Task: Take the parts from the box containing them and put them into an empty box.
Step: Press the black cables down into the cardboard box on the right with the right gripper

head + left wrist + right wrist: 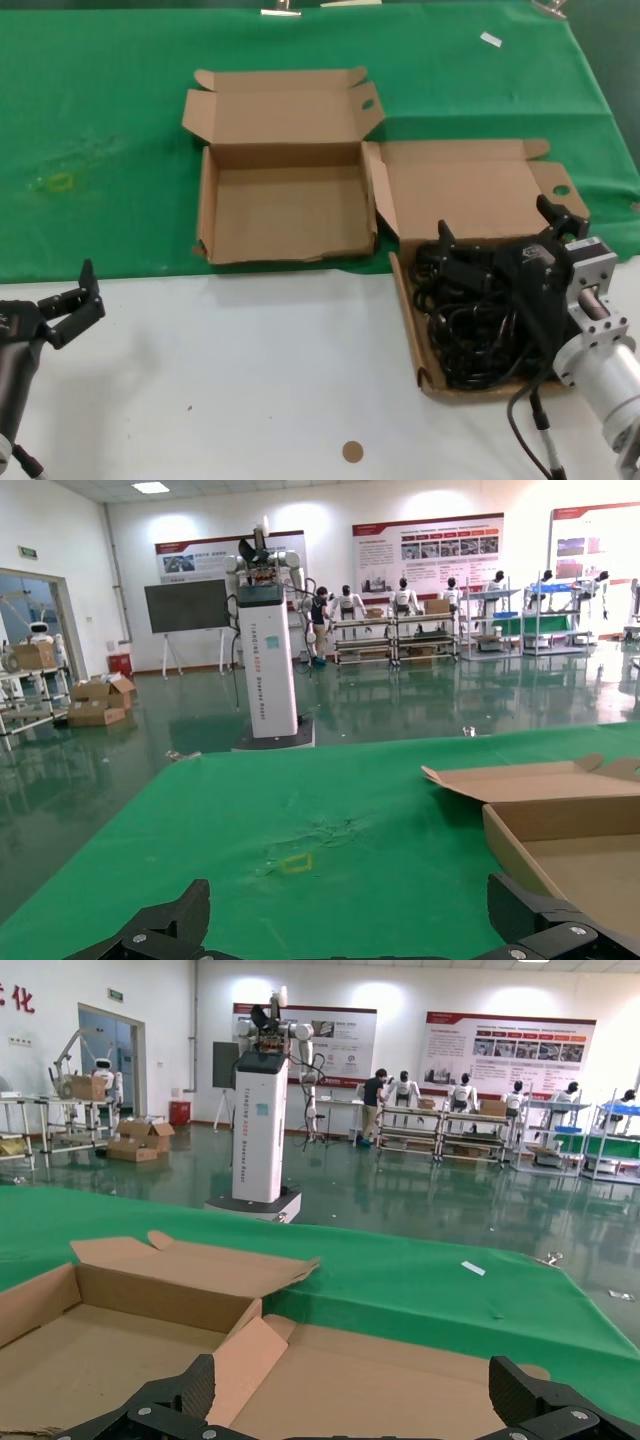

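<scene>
Two cardboard boxes sit side by side: tangled power cords (478, 330) fill the right box (470, 185), where the right tool (497, 236) hovers, fingers apart. Interlocked coils may drag neighbours out toward the empty box (285, 205). Left tool (78, 300) waits near-left, fingers apart.

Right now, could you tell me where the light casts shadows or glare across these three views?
Head view: the empty box casts a soft shadow onto the green cloth beside it, and the cords read as one dark mass. Left wrist view: ceiling lights glare off the glossy hall floor. Right wrist view: the same shiny floor mirrors the shelving.
</scene>
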You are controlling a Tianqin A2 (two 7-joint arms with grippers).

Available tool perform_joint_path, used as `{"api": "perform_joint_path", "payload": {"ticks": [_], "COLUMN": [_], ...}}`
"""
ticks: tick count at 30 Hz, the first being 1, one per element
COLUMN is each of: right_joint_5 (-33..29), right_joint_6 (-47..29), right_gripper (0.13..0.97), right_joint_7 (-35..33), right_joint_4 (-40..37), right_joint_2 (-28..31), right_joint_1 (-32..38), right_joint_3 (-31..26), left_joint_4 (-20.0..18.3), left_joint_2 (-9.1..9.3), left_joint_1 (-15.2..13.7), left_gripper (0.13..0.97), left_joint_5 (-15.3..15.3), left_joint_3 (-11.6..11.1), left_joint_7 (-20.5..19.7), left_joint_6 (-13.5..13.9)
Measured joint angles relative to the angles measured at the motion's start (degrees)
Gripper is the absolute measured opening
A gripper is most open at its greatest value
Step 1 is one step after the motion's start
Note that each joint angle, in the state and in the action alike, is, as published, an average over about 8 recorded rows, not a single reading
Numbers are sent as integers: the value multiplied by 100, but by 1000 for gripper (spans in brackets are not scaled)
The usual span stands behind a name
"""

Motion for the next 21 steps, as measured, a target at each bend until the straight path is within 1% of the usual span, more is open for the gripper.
{"api": "perform_joint_path", "payload": {"ticks": [21], "right_joint_5": [0], "right_joint_6": [0], "right_gripper": [966], "right_joint_7": [0], "right_joint_4": [0], "right_joint_2": [0], "right_joint_1": [0], "right_joint_3": [0], "left_joint_4": [0], "left_joint_2": [0], "left_joint_1": [0], "left_gripper": [966], "left_joint_5": [0], "left_joint_3": [0], "left_joint_7": [0], "left_joint_6": [0]}}
